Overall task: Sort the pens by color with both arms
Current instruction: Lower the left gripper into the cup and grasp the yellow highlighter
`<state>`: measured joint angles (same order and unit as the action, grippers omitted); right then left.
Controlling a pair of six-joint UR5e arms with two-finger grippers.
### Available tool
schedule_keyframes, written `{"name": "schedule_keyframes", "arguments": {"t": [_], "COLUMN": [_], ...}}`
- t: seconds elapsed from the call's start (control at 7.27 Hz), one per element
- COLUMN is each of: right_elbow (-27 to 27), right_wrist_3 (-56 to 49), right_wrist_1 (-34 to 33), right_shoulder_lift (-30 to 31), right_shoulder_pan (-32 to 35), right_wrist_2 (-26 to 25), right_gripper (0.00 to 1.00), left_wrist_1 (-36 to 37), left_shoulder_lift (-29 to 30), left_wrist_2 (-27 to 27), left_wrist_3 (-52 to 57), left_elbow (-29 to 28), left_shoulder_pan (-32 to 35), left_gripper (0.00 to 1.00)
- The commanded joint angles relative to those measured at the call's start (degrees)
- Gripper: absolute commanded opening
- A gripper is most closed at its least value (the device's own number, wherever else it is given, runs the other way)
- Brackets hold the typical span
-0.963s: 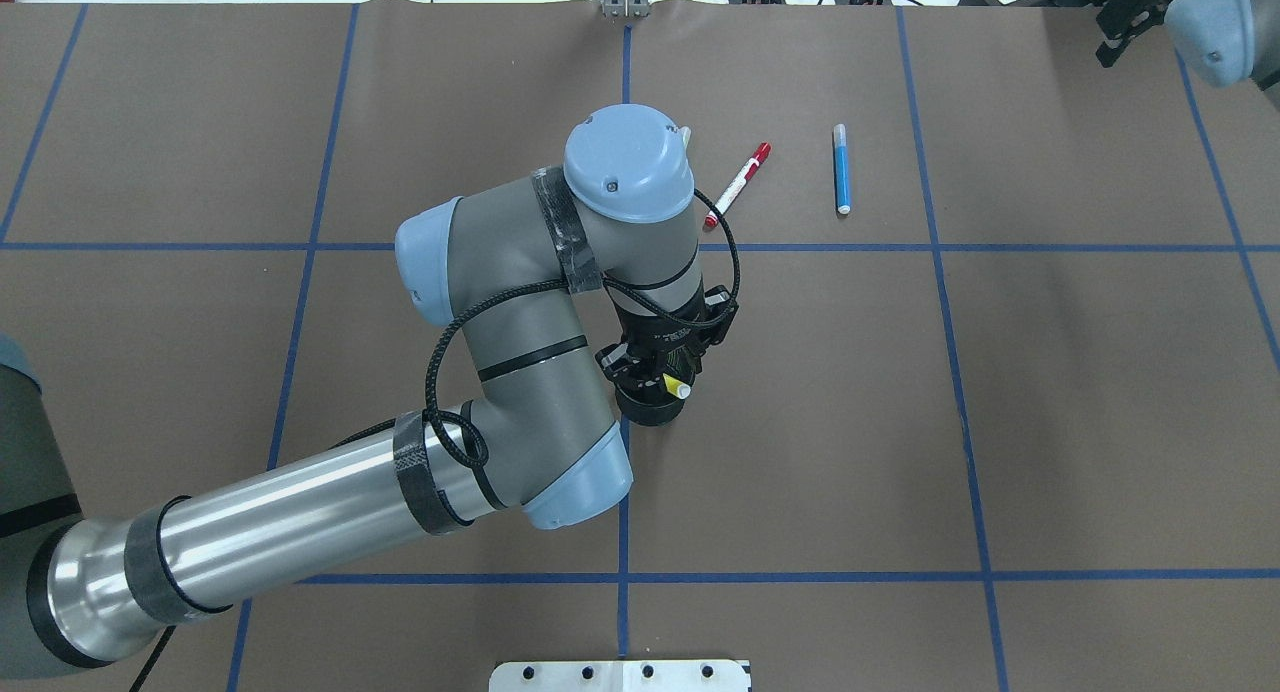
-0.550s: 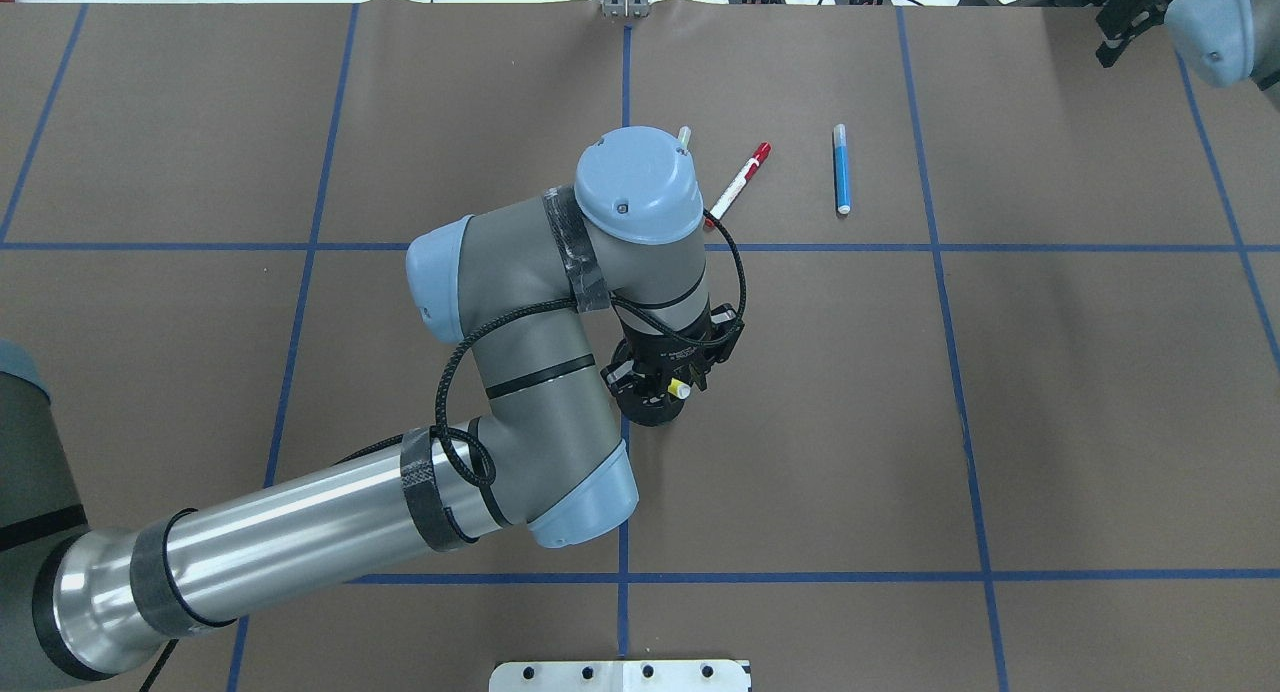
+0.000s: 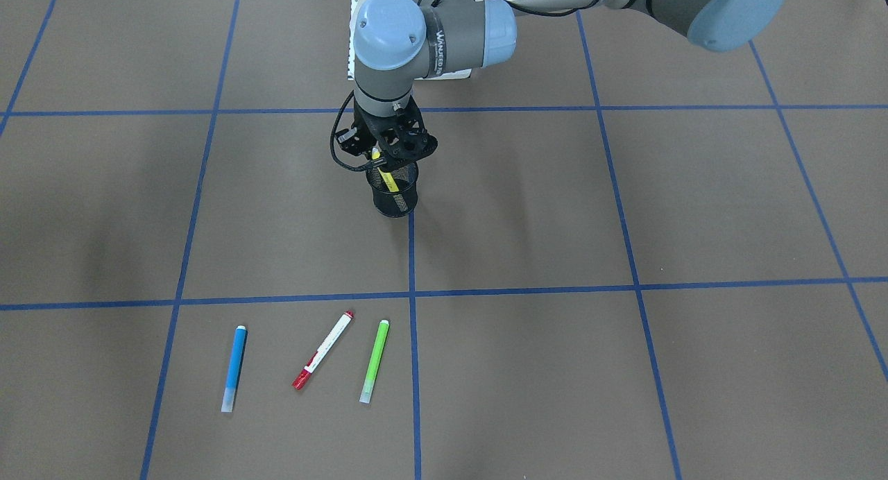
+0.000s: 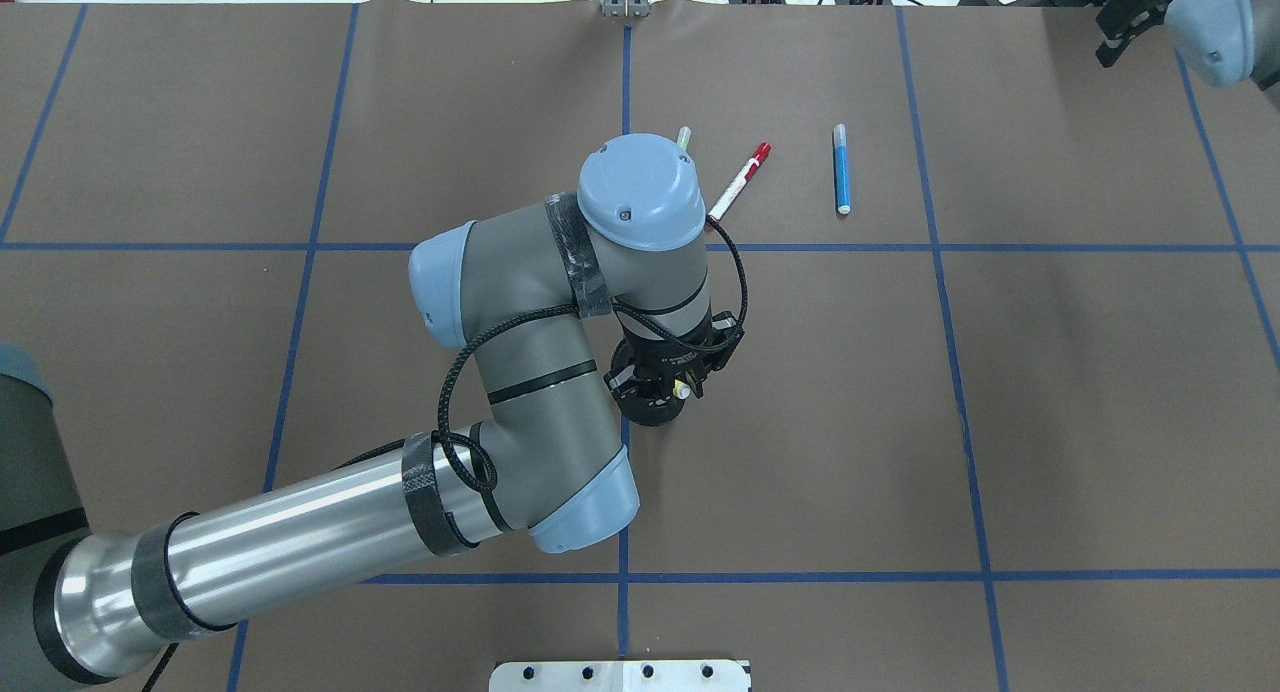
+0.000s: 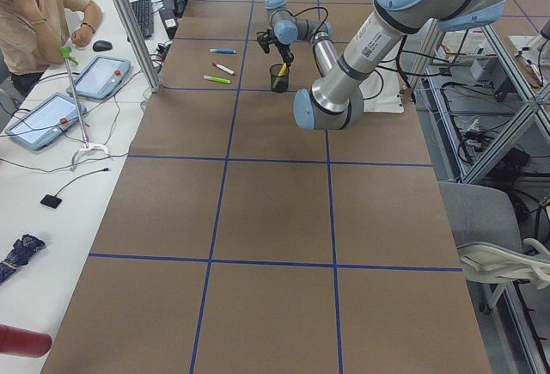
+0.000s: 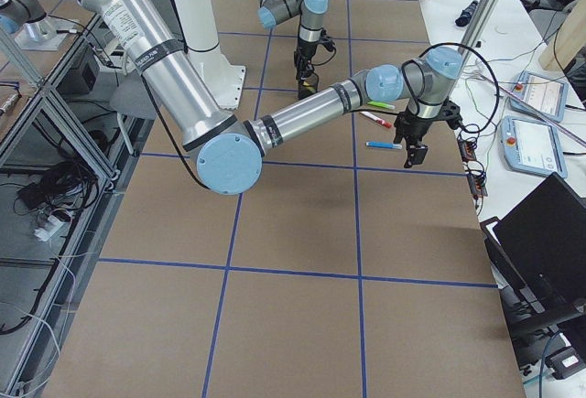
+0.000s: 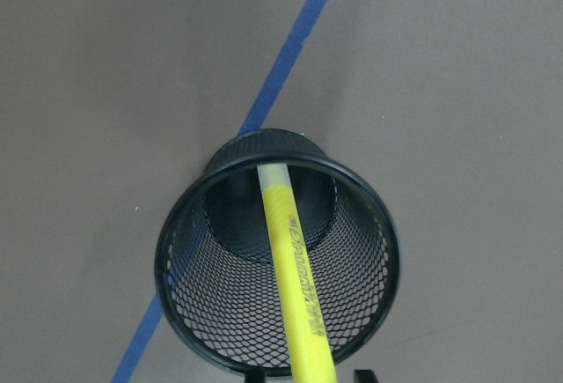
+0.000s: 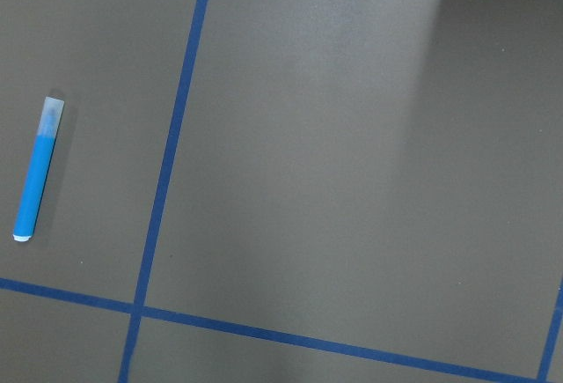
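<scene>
**Q:** Item one, the left black two-finger gripper (image 3: 390, 157). Where do you look for it?

**A:** Upper centre of your front-facing frame, pointing down just over the round black mesh cup (image 3: 399, 201). The slim yellow highlighter pen (image 7: 295, 268) stands tilted inside that cup. Its pale lower end is down by the cup's floor and its upper end rises between the fingers. It is not clamped; whether the fingers are closing on it, you cannot tell from these views.

**Q:** Item two, the right black gripper (image 4: 1115, 37)?

**A:** Upper right corner of your overhead frame, well apart from the cup. It is spread wide open. The slim blue pen (image 3: 234, 367) lies at the left edge of its wrist view.

**Q:** Loose stock?

**A:** Lower left of the front-facing frame, on the brown table sheet with blue tape lines (image 3: 624, 209). From the left you have the blue pen, the thin white pen with red caps (image 3: 323, 350) and the slim green pen (image 3: 374, 361), side by side, none touching.
</scene>
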<state>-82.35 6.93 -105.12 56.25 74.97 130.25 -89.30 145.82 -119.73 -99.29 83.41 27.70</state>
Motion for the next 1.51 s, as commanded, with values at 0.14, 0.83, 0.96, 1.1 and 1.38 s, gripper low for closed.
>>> {"name": "schedule_keyframes", "arguments": {"t": [0.14,0.83,0.96,1.1,1.38], "right_elbow": [0.0,-0.2,-0.2,-0.2,-0.2], "right_wrist_3": [0.0,0.0,0.0,0.0,0.0], "right_wrist_1": [0.0,0.0,0.0,0.0,0.0], "right_shoulder_lift": [-0.1,-0.1,-0.1,-0.1,-0.2], "right_shoulder_pan": [-0.1,0.0,0.0,0.0,0.0], "right_wrist_2": [0.0,0.1,0.1,0.1,0.0], "right_gripper": [0.99,0.99,0.99,0.99,0.99], "left_wrist_1": [0.0,5.3,9.5,13.4,14.9], "left_shoulder_lift": [-0.1,-1.7,-2.6,-2.6,-2.6], "left_wrist_2": [0.1,-0.3,-0.3,-0.3,-0.3], "left_wrist_3": [1.5,2.0,3.6,5.2,5.8], "left_elbow": [0.0,8.4,12.9,16.8,23.1], "left_shoulder_pan": [0.1,0.3,0.3,0.3,1.5], "left_gripper": [0.11,0.00,0.00,0.00,0.00]}}
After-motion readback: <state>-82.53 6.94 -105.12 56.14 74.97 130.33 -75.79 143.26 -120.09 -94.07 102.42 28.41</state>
